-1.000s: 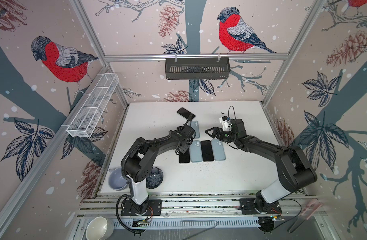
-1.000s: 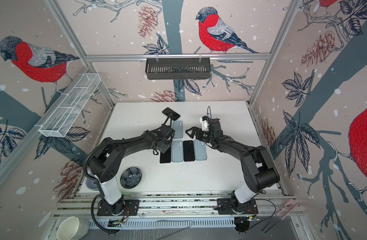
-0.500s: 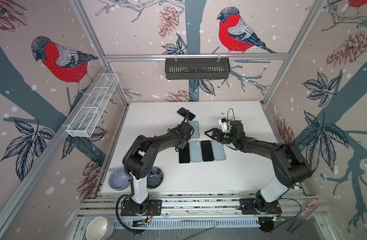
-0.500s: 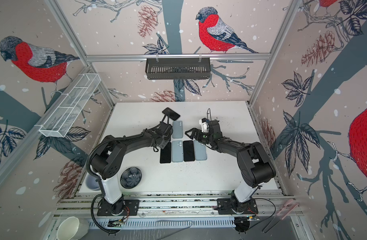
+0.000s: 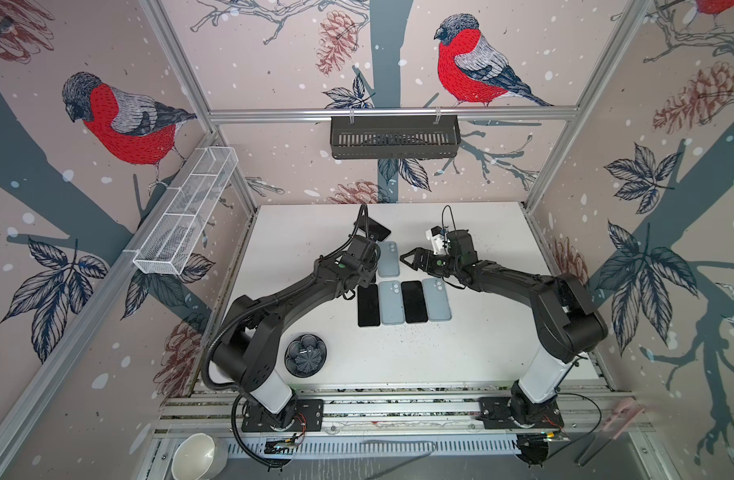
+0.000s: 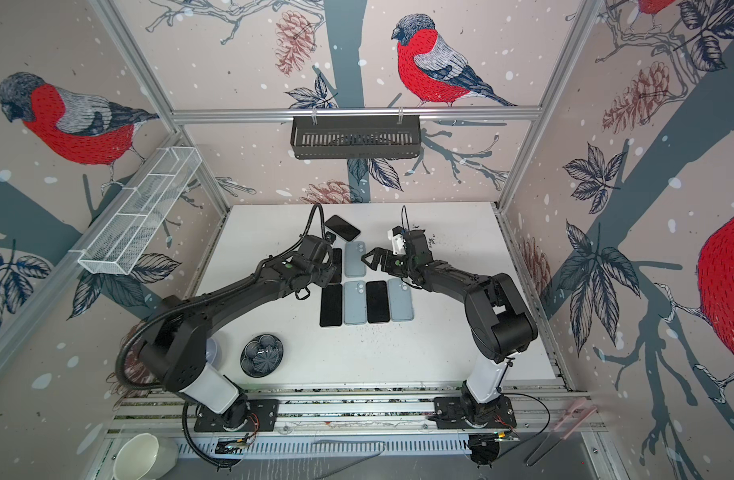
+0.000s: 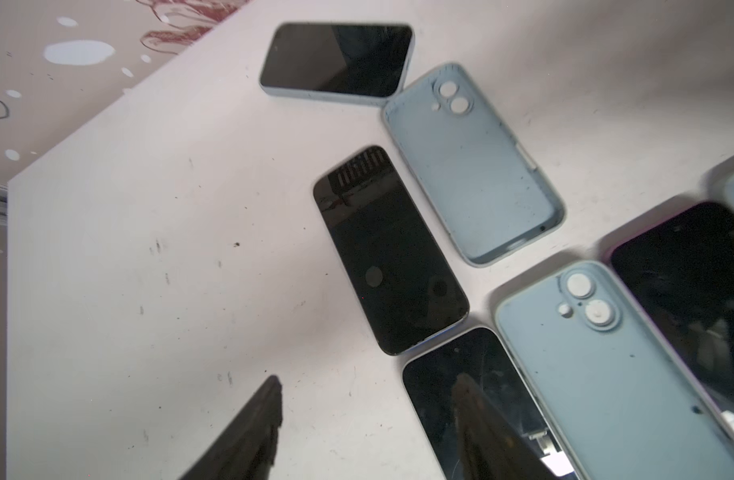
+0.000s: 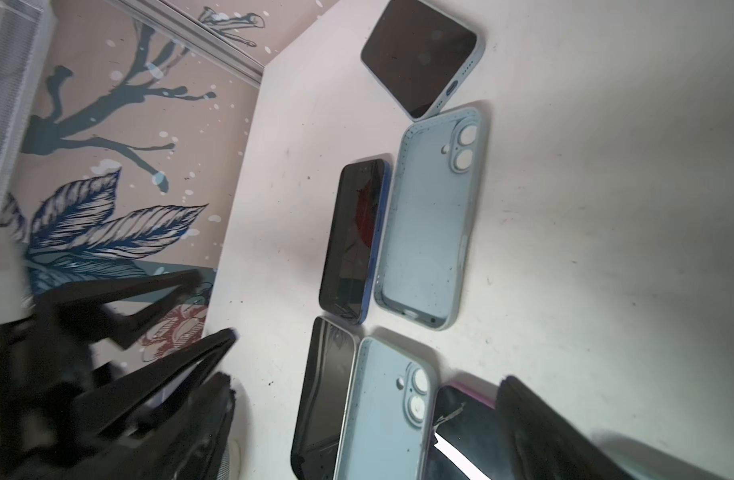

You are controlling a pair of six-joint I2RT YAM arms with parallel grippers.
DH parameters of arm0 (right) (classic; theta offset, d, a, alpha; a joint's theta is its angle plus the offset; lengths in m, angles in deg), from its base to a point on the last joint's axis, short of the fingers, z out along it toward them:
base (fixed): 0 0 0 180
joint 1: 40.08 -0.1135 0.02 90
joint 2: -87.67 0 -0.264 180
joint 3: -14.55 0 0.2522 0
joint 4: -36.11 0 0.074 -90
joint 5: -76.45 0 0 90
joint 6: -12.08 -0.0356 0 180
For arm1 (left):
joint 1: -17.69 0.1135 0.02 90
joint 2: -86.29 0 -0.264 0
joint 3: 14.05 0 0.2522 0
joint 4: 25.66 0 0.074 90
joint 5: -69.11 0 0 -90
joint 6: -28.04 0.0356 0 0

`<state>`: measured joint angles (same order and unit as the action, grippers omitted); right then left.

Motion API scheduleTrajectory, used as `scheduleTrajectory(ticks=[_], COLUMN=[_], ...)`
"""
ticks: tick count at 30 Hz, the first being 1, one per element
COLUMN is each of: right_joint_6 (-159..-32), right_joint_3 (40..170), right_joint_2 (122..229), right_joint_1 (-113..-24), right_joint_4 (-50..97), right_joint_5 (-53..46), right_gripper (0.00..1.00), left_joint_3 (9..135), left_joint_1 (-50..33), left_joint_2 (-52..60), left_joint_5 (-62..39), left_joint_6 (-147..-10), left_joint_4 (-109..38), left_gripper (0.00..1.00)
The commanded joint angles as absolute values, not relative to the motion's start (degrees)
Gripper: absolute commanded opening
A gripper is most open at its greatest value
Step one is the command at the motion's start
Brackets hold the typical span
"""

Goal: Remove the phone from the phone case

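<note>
Jaws: the left gripper has its jaws spread with nothing between them, hanging over the surface at the near end of the bare phone. The right gripper stands wide open and empty, just right of the empty case.
Surface: one white top, speckled with dark crumbs.
Arms: two, black, both reaching from the front edge toward the middle.
Baskets: two. One white wire basket hangs on the left wall and one black basket on the rail above the back edge.
Dishes: three. One dark flower-shaped dish and one lavender-blue bowl sit near the front-left corner, and one white bowl lies off the surface, beyond its front edge.
Dark screens facing up: four.
Light-blue shells: three.
Cased phone: one, the screen ringed by a light-blue rim. It lies angled, nearest the back edge and about midway along it, clear of both grippers.
Empty case: one, inside up, just in front of the cased phone.
Bare phone: one, flat and parallel, just left of the empty case.
Front row: four pieces side by side near the centre. From left to right they are a dark phone, a blue shell, a purple-rimmed phone and a second blue shell.
</note>
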<state>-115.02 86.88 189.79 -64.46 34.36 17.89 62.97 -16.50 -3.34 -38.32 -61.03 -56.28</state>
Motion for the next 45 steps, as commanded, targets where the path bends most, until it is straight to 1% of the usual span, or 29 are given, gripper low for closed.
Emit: scheduleTrajectory(ticks=[1, 4, 6, 10, 14, 19, 27, 30, 40, 45], right_joint_6=[-111.1, -109.3, -107.5, -102.2, -96.3, -88.7, -81.4, -79.6, -77.2, -76.4], right_joint_3=[89.5, 92.9, 96.6, 104.8, 112.9, 122.7, 133.6, 136.7, 142.9, 147.2], right_joint_2=[192.3, 194.9, 197.1, 201.7, 206.3, 212.0, 220.0, 222.8, 229.3, 232.3], right_joint_1=[-65.0, -66.2, -67.2, -69.8, -71.8, -73.2, -73.5, -73.3, -71.6, -71.3], right_joint_4=[28.5, 26.5, 23.8, 19.0, 14.9, 11.6, 9.8, 9.3, 11.2, 9.9], right_joint_5=[13.2, 9.3, 6.3, -0.9, -7.9, -13.7, -15.5, -15.9, -9.3, -8.3], right_gripper=[1.0, 1.0, 1.0, 1.0, 1.0, 1.0, 1.0, 1.0, 1.0, 1.0], left_joint_3=[61.1, 58.6, 57.4, 57.2, 57.2, 57.2, 57.2, 56.5, 56.6, 59.2], left_joint_1=[-16.6, -16.6, -16.5, -16.5, -16.6, -16.6, -16.7, -16.7, -16.3, -14.7], left_joint_2=[2.1, 7.4, 9.4, 11.5, 13.4, 13.8, 15.4, 14.2, 10.5, 7.8], left_joint_5=[-39.6, -42.8, -44.7, -46.5, -45.5, -45.4, -44.7, -44.4, -44.6, -41.5], left_joint_6=[-63.8, -64.6, -65.1, -65.8, -66.5, -68.2, -69.1, -69.8, -71.7, -73.9], left_joint_4=[-52.7, -49.6, -48.4, -48.7, -48.1, -48.4, -47.4, -47.6, -48.0, -48.8], left_gripper=[0.76, 0.9, 0.94, 0.96, 0.97, 0.97, 0.97, 0.97, 0.97, 0.97])
